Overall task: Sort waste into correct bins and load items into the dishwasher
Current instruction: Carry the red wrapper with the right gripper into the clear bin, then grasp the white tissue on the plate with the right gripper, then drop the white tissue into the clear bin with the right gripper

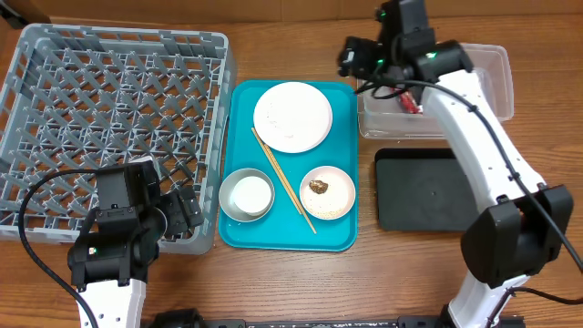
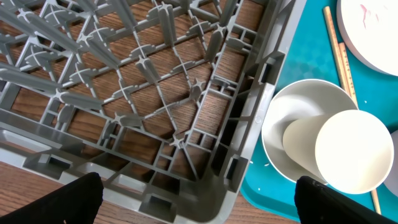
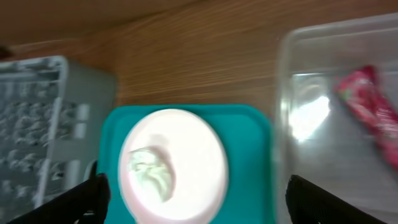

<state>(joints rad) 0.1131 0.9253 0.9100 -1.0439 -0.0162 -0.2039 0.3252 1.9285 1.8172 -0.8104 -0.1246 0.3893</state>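
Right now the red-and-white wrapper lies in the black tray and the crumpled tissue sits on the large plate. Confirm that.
One detail is wrong. The wrapper lies in the clear tub, not the black tray; the right wrist view shows it there. The crumpled tissue does sit on the large plate.

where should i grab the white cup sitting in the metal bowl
Probably its sides, from above: one finger on each side. The white cup stands mouth down inside the grey metal bowl, whose wall blocks a side approach.
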